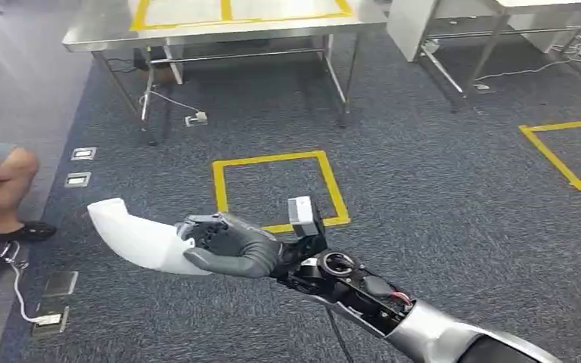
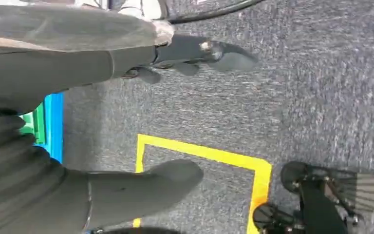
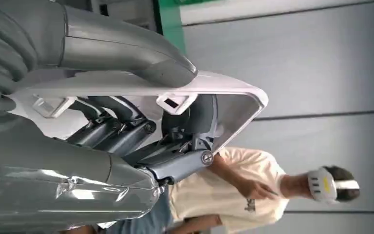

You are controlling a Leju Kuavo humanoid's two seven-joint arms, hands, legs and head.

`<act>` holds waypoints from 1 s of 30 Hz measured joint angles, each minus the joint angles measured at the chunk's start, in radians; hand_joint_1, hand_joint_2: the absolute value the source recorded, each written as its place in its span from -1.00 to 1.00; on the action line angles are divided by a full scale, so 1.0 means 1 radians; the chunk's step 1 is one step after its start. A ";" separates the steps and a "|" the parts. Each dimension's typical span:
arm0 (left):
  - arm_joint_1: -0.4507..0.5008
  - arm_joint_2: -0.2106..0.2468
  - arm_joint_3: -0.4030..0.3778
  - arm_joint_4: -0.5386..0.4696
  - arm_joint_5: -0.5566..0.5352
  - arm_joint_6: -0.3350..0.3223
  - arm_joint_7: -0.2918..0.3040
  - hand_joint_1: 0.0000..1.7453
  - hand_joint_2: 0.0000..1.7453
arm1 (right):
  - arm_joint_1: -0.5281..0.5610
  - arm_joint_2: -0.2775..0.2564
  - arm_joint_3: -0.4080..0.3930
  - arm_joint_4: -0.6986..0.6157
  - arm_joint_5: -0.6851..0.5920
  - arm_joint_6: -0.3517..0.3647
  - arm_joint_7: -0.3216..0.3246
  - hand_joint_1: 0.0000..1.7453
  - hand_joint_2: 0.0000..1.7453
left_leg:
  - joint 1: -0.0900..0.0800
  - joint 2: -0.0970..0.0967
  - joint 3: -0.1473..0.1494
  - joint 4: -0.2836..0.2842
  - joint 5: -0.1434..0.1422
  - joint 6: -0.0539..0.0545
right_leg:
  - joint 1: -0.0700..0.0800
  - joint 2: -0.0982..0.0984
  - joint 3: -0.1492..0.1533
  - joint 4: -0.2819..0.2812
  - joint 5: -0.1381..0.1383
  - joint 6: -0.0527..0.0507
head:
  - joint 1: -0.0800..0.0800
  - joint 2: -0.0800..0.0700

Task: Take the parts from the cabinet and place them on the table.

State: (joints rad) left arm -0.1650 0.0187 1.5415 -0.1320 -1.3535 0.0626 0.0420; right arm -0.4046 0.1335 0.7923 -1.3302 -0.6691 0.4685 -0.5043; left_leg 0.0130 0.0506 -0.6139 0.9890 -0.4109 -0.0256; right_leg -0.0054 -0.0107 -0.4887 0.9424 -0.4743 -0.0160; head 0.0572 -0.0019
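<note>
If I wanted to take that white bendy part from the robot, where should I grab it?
Probably the free, narrower end. The robot's right hand wraps its dark fingers round the wide end of the white curved plastic shell part, so that end is taken. The other end sticks out bare past the hand, toward the seated person. Come from that side and close round the tube-like tip.

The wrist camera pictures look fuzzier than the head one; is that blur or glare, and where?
Left wrist view: the carpet is smeared and the left hand soft-edged, likely motion blur. Right wrist view: the right hand and white part are fairly sharp, with a bright glint on the arm's cover. Head view: glare on the steel table.
</note>
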 joint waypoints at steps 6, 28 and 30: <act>0.003 0.000 0.000 0.000 0.003 0.000 0.000 -1.00 1.00 | 0.005 0.000 0.001 0.002 0.000 0.000 0.001 1.00 1.00 | 0.001 -0.045 -0.134 0.259 -0.079 -0.003 | 0.003 0.069 0.004 0.002 -0.002 -0.005 | -0.037 0.000; -0.004 0.002 0.000 0.000 -0.007 -0.001 0.002 -1.00 1.00 | -0.001 -0.003 -0.006 0.003 -0.001 -0.006 0.002 1.00 1.00 | -0.022 -0.074 0.019 -0.027 0.003 0.055 | -0.011 0.057 0.031 -0.025 -0.028 0.047 | -0.027 0.000; -0.005 -0.003 0.000 0.000 -0.008 -0.001 0.002 -1.00 1.00 | -0.001 -0.003 -0.008 -0.002 0.000 -0.008 0.003 1.00 1.00 | -0.004 -0.066 0.054 -0.082 0.005 0.066 | -0.002 0.046 0.041 -0.038 -0.033 0.054 | -0.033 0.000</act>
State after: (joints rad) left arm -0.1695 0.0160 1.5415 -0.1320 -1.3611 0.0614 0.0435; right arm -0.4054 0.1301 0.7843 -1.3317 -0.6688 0.4600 -0.5012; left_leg 0.0094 -0.0153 -0.5601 0.9075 -0.4061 0.0408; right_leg -0.0076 0.0357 -0.4480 0.9041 -0.5078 0.0382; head 0.0239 -0.0019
